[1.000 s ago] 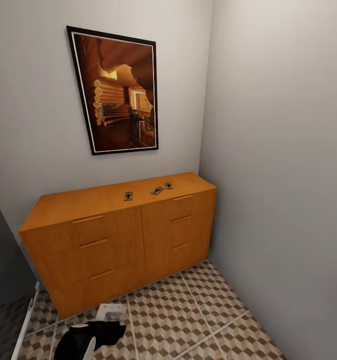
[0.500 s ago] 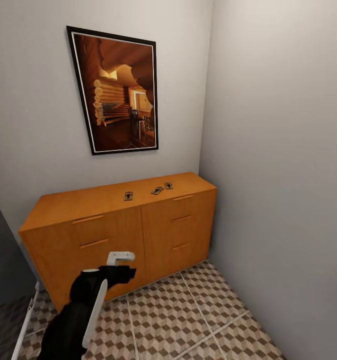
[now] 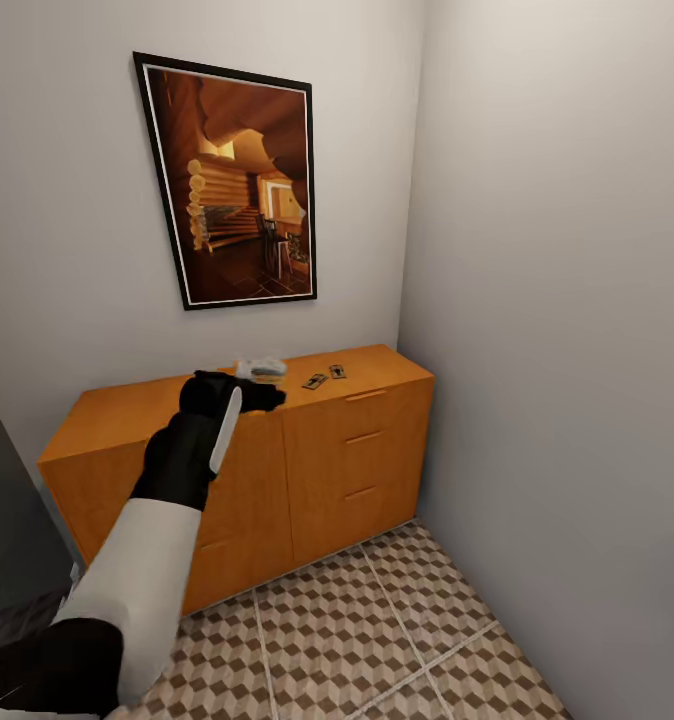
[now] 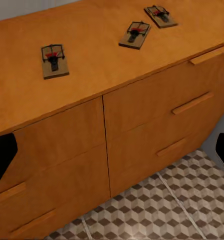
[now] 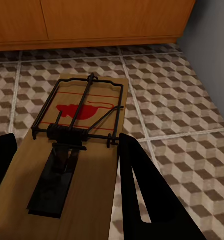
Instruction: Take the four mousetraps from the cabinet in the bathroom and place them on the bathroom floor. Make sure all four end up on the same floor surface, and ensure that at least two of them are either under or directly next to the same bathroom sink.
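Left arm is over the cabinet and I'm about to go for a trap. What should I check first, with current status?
1. Left gripper jaws apart: ok.
2. Three traps lie flat on the cabinet top, apart from each other: nearest trap, middle trap, far trap: ok.
3. Nearest trap lined up between the left jaws: not ok, it sits off-centre in the left wrist view.
4. Left gripper's height above the cabinet top: cannot tell.
5. Right gripper holds the fourth trap above the bathroom floor: ok.
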You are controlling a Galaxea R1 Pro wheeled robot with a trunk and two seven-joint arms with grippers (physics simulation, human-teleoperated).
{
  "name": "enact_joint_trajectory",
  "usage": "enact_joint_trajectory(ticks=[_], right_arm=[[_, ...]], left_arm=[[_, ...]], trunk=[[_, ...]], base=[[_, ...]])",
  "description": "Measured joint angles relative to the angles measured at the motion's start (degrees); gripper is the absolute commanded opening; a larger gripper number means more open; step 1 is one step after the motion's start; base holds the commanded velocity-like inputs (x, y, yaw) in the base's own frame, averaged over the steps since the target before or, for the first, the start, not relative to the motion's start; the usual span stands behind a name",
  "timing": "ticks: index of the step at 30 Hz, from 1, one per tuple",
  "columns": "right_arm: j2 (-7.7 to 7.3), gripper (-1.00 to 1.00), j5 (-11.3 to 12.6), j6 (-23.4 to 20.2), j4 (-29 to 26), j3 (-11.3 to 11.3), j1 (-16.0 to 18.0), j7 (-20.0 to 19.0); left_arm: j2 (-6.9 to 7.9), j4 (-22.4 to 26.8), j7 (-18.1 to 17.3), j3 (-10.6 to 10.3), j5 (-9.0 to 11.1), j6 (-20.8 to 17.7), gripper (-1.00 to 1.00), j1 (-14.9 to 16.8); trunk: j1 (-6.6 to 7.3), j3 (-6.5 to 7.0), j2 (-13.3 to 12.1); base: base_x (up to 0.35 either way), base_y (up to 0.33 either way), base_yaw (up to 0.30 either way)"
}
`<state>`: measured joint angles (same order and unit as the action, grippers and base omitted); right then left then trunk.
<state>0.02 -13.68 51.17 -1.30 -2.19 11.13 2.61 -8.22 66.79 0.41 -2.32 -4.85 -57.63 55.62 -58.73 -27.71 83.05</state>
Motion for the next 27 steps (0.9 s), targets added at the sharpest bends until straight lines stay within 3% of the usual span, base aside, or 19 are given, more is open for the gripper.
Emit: enact_joint_trajectory(ticks=[2, 4, 8, 15, 21, 27], right_arm=[[0.04, -1.00, 0.00, -0.44, -0.03, 0.00, 0.00, 0.02], [0.06, -1.00, 0.00, -0.97, -0.04, 0.00, 0.00, 0.03], [0.05, -1.00, 0.01, -1.55, -0.05, 0.01, 0.00, 0.02], [0.03, -1.00, 0.01, -1.72, -0.05, 0.01, 0.00, 0.06], [-0.03, -1.00, 0.02, -1.68, -0.05, 0.02, 0.00, 0.07], [-0.04, -1.00, 0.02, -1.67, -0.05, 0.02, 0.00, 0.08]], left_arm=[[-0.03, -5.39, 0.06, 0.00, 0.02, 0.01, 1.00, 6.57], [-0.07, -8.90, 0.07, 0.00, 0.03, 0.01, 1.00, 10.64], [-0.11, -11.61, 0.02, 0.01, 0.07, -0.07, 1.00, 14.05], [-0.01, -10.94, -0.47, -0.60, 0.22, -0.44, 1.00, 15.15], [0.11, -6.95, -1.64, -4.16, 0.53, -0.58, 1.00, 15.26], [0.20, -6.24, -2.22, -5.53, 0.52, -0.60, 1.00, 15.07]], trunk=[[0.00, 0.01, 0.00], [0.00, 0.00, 0.00], [0.00, 0.00, 0.00], [0.00, -0.01, 0.00], [0.00, -0.01, 0.00], [0.00, -0.01, 0.00]], base=[[0.000, 0.000, 0.000], [0.000, 0.000, 0.000], [0.000, 0.000, 0.000], [0.000, 0.000, 0.000], [0.000, 0.000, 0.000], [0.000, 0.000, 0.000]])
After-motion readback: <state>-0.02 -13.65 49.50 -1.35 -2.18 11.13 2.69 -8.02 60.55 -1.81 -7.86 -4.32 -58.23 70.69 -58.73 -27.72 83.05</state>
